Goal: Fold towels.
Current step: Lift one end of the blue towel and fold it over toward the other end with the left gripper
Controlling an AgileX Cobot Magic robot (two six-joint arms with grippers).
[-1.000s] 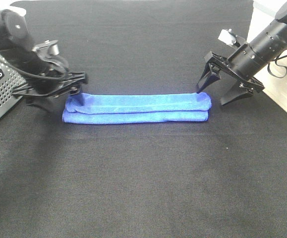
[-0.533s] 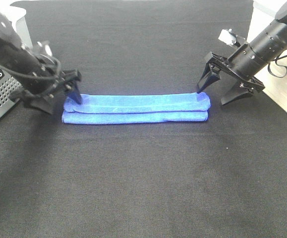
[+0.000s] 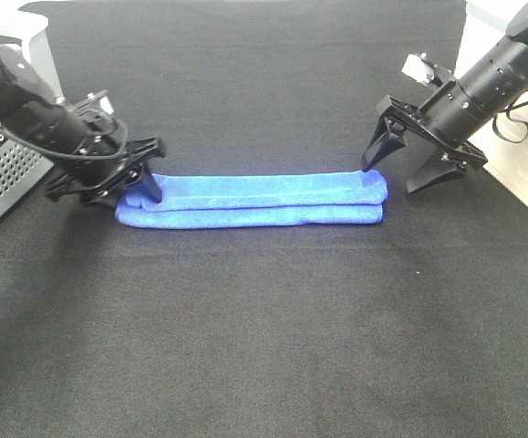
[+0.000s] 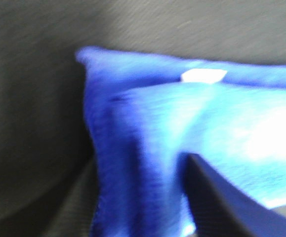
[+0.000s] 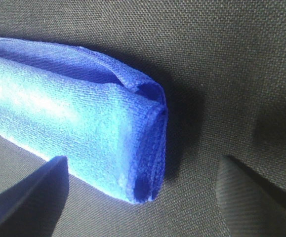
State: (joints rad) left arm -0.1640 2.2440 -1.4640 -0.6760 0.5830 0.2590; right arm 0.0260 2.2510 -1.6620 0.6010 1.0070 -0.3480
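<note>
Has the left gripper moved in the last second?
Yes. The left gripper has swung downward; its finger, earlier above the towel's far edge, now sits at its left end.

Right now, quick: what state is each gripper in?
Left gripper: over one end of the towel; about half open and closing.
Right gripper: open above the towel's other end, holding nothing.
</note>
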